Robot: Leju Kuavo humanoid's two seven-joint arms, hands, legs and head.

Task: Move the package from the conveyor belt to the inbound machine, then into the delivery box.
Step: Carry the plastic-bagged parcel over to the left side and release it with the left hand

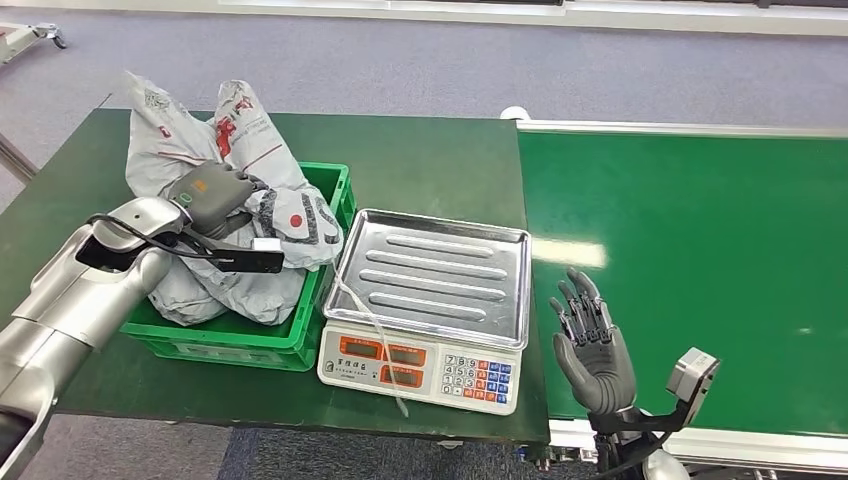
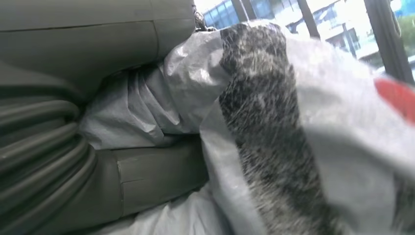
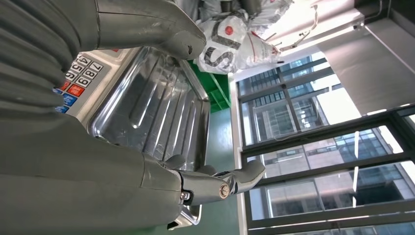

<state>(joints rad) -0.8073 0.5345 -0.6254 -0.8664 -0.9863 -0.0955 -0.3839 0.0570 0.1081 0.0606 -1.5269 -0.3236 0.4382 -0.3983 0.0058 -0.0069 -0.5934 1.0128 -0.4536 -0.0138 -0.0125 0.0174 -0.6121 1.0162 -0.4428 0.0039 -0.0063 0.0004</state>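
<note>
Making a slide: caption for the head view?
Left hand holds grey package over green crate; right hand open beside empty scale.

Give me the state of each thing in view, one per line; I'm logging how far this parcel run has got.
Grey plastic mail package: crumpled, gripped, over the crate.
Green plastic crate: holds piled grey bags.
Steel weighing tray of the scale: bare.
Green conveyor belt: nothing on it.
Left hand: grips the package.
Right hand: fingers spread, holds nothing, beside the scale.

Left hand (image 1: 212, 196) reaches forward with fingers curled; right hand (image 1: 592, 345) is raised, fingers apart and upright
</note>
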